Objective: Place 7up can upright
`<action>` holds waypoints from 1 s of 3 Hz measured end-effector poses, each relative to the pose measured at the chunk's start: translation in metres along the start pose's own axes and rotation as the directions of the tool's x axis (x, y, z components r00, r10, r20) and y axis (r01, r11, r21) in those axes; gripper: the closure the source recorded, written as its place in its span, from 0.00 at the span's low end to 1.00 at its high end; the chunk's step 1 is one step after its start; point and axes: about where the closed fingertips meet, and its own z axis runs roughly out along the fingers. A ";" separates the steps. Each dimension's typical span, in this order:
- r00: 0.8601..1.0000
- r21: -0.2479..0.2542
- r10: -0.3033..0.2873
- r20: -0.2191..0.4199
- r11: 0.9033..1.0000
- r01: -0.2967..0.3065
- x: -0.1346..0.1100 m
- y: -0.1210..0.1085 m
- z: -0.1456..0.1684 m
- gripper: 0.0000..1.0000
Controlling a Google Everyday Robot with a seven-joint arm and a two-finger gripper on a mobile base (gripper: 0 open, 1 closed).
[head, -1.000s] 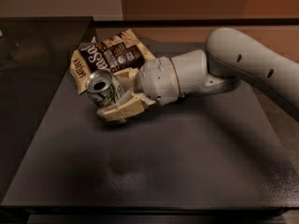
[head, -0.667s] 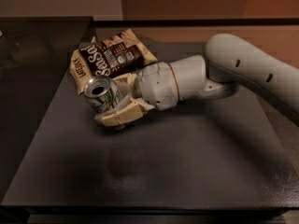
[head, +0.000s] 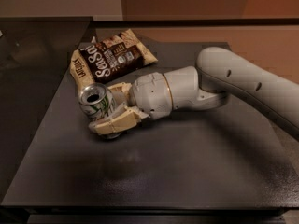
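The 7up can [head: 96, 102] is silver-white with green marks, and its open top faces up and toward the camera. It is tilted, held just above or on the dark table [head: 187, 171] at the left middle. My gripper [head: 108, 107] comes in from the right and is shut on the can. One cream finger [head: 116, 122] lies under and in front of the can; the other [head: 120, 88] is behind it. The white arm [head: 243, 85] stretches to the right edge.
A brown-and-cream snack bag [head: 112, 55] lies flat just behind the can and gripper, with its cream end [head: 80, 73] at the left. The table's left edge borders a dark glass surface [head: 32, 55].
The gripper and can have moved a little left and toward the camera, away from the snack bag. The can has stayed tilted about the same.
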 end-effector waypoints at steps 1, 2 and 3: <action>0.999 -0.016 0.030 0.034 0.999 -0.029 0.011 0.002 0.008 1.00; 0.997 -0.021 0.053 0.052 0.998 -0.052 0.020 0.003 0.012 0.82; 0.994 -0.015 0.071 0.080 0.997 -0.070 0.027 0.004 0.013 0.58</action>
